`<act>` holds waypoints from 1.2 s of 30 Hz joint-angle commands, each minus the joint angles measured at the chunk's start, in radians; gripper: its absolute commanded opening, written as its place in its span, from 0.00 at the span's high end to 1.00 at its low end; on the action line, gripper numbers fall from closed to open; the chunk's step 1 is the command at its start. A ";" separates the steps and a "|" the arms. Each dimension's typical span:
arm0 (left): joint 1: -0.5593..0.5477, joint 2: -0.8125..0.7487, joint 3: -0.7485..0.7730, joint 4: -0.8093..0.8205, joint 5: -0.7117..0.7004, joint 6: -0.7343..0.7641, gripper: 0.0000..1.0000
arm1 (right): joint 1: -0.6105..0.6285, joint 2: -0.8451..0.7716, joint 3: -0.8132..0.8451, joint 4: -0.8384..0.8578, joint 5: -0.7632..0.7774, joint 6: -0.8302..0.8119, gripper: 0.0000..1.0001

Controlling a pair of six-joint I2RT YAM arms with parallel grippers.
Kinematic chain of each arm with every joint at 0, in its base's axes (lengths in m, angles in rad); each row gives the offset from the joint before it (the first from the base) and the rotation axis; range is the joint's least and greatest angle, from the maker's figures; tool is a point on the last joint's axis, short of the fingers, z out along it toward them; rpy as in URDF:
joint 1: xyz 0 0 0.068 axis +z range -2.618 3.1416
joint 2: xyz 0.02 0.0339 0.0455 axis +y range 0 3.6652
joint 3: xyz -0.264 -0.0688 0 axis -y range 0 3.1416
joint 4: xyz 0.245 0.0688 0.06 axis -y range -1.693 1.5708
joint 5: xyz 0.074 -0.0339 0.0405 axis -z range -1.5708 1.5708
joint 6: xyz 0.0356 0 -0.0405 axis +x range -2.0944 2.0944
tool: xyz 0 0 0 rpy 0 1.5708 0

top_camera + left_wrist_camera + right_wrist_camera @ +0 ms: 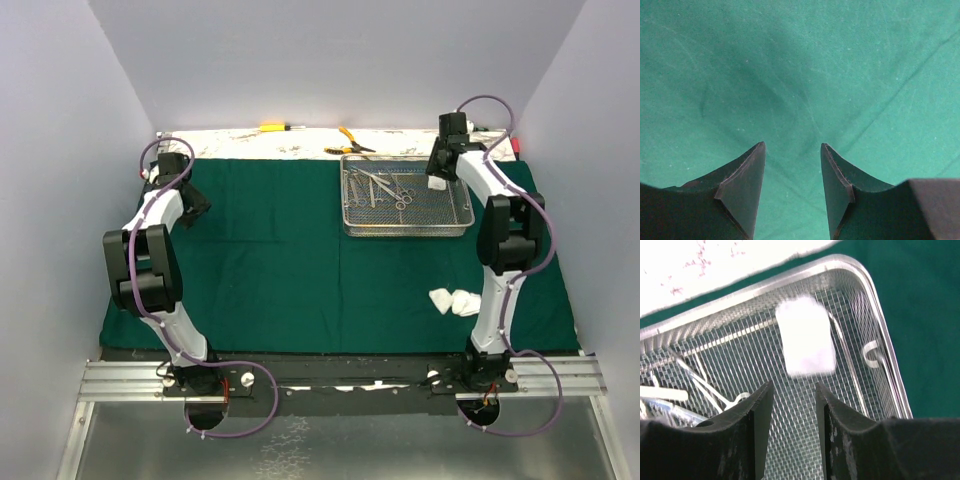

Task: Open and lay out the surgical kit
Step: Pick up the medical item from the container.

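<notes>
The dark green cloth (270, 260) lies spread flat over the table. On its far right stands the wire-mesh steel tray (405, 233) with several silver clamps (385, 188) inside. My right gripper (437, 172) hangs over the tray's right end, open with nothing between its fingers. A white gauze roll (806, 337) shows, blurred, on the mesh just beyond its fingertips (794, 384), near the tray rim (885, 330). Two more gauze rolls (455, 301) lie on the cloth by the right arm. My left gripper (195, 205) is open low over bare cloth (790, 75) at the far left.
A yellow-handled screwdriver (272, 127) and yellow-handled pliers (345, 140) lie on the white strip (230, 143) behind the cloth. Pale walls close in the back and both sides. A tray handle loop (872, 352) sits at the tray's right wall.
</notes>
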 commanded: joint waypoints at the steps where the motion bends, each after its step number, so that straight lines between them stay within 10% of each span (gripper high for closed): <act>1: -0.004 0.063 0.044 -0.001 -0.001 0.015 0.50 | -0.009 0.121 0.120 0.106 0.034 -0.142 0.57; 13: -0.004 0.130 0.068 -0.009 0.006 0.018 0.50 | -0.038 0.262 0.167 0.034 -0.093 -0.190 0.58; 26: -0.004 0.182 0.119 -0.035 0.018 0.049 0.50 | -0.043 0.255 0.151 0.007 -0.128 -0.211 0.98; 36: -0.004 0.181 0.145 -0.054 0.057 0.076 0.50 | -0.042 0.076 0.121 -0.084 -0.188 -0.161 0.99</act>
